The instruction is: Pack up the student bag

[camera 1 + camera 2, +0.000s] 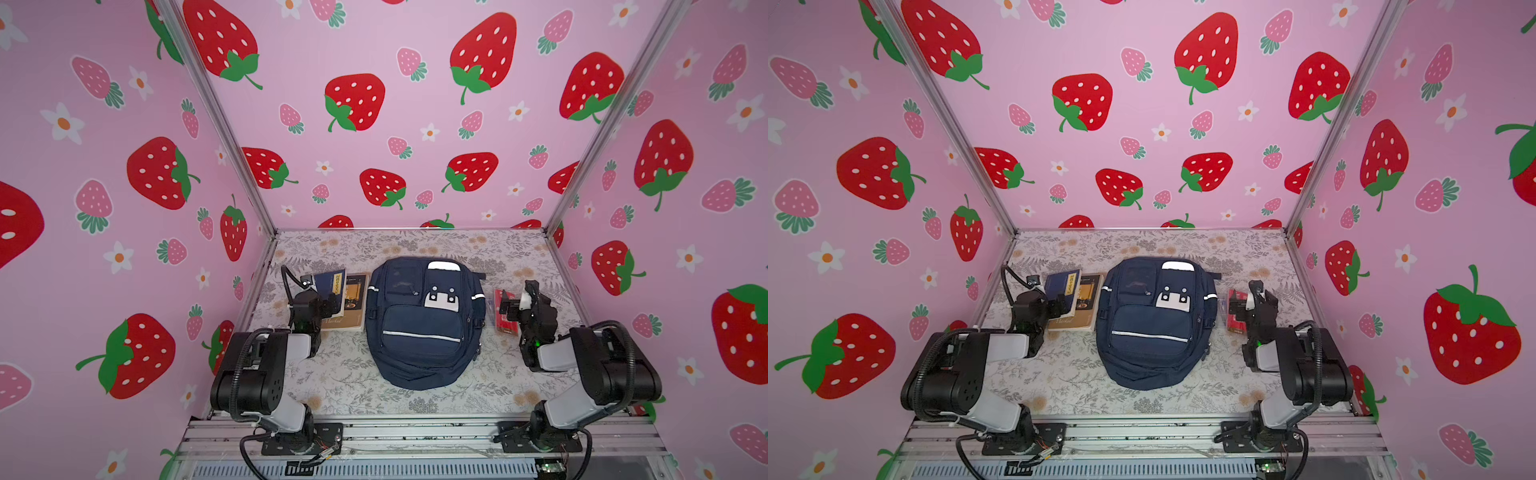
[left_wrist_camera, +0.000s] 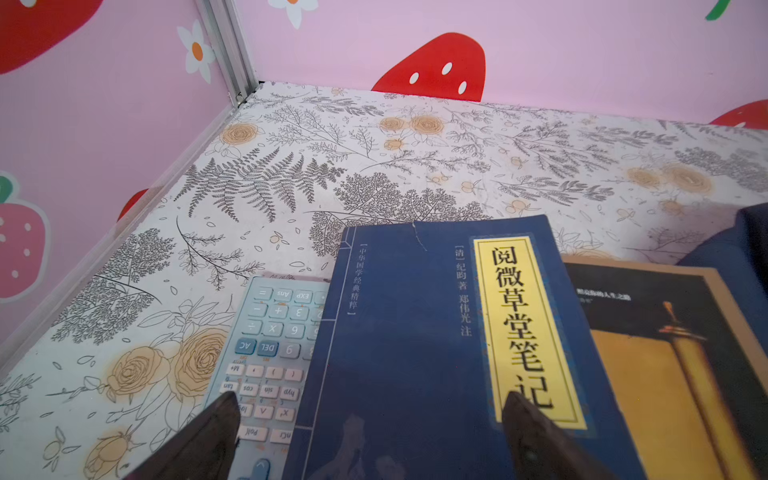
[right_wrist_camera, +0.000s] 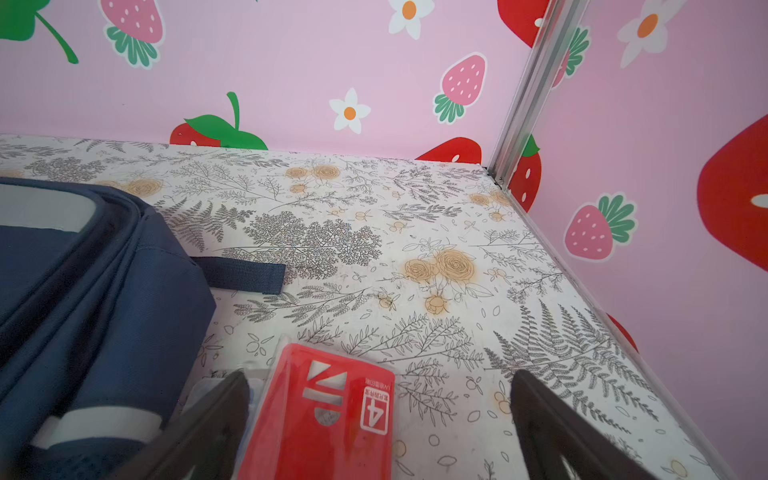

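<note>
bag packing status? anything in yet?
Done: nothing visible; student bag lies flat, no pocket looks open. In hand: nothing; left gripper open over the blue book, right gripper open over the red case. To do: open the bag; load those plus brown book and calculator.

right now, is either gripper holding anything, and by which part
Nothing is held. The left gripper stands open over the blue book, and the right gripper stands open over the red case; neither is gripped.

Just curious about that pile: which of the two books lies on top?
The dark blue book with the yellow title strip; its edge covers the tan-bordered book.
</note>
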Robot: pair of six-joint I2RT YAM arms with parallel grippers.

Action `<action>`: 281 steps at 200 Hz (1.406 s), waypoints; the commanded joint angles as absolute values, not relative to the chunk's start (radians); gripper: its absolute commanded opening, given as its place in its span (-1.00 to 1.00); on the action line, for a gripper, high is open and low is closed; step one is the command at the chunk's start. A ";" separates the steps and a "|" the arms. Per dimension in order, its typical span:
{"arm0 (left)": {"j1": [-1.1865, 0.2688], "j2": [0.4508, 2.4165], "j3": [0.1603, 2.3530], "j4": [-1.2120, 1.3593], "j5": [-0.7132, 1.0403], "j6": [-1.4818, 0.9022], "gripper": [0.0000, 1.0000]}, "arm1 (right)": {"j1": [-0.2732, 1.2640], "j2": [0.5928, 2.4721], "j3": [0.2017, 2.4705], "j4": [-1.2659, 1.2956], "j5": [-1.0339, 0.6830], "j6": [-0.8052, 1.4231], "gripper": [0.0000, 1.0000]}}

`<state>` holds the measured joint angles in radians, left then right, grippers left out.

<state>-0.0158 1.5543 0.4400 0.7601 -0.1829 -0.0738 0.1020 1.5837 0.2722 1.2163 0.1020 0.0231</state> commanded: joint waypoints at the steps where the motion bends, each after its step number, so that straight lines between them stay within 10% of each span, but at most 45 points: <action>1: -0.016 1.547 0.444 0.784 -0.191 -0.063 0.99 | 0.108 1.576 0.270 1.252 0.098 0.002 0.99; 253: -0.030 1.545 0.447 0.778 -0.210 -0.060 0.99 | 0.104 1.562 0.266 1.269 0.097 0.010 0.99; 281: -0.060 1.452 0.873 0.089 -0.378 -0.154 0.84 | 0.179 1.306 0.574 0.494 0.295 0.194 0.99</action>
